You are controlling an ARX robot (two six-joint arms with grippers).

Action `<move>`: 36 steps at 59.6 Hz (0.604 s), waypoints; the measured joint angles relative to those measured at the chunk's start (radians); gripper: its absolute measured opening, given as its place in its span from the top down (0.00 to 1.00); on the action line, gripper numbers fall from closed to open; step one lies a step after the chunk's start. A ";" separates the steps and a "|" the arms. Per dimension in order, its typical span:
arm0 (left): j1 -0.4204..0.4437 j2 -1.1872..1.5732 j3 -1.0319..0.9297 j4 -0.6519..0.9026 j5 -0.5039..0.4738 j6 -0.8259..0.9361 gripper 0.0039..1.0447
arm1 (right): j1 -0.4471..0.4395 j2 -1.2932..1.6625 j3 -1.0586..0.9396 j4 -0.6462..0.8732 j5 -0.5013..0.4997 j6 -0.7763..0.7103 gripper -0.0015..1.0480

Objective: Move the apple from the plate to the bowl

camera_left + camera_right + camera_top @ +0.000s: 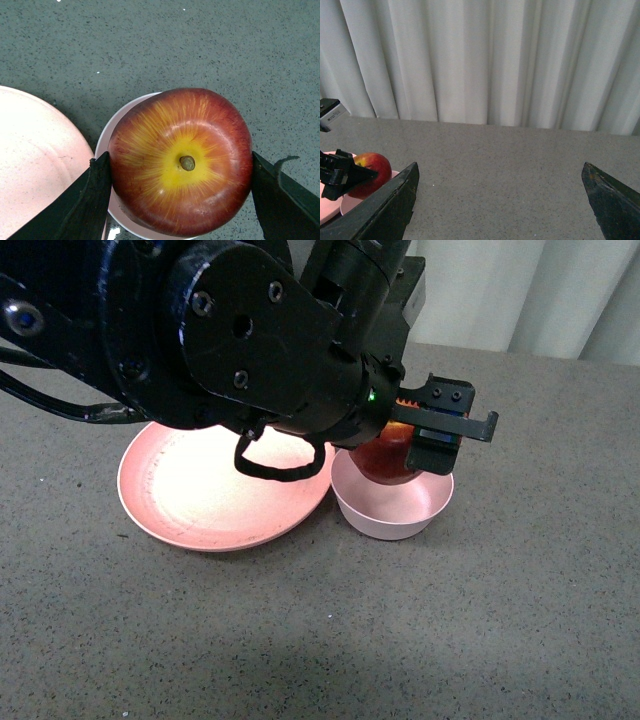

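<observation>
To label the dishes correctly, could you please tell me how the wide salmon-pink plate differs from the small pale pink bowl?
The plate is broad and shallow; the bowl is smaller and deeper. The plate is salmon, the bowl paler. The dark red apple is held over the bowl, not the plate. Both are round.

The apple (180, 150) is showing dark red with yellow streaks; the bowl (390, 512) and plate (200, 502) are showing pink, the worktop (450, 640) speckled grey.
</observation>
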 joint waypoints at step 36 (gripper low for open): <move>-0.003 0.082 0.018 -0.005 -0.053 0.007 0.32 | 0.000 0.000 0.000 0.000 0.000 0.000 0.09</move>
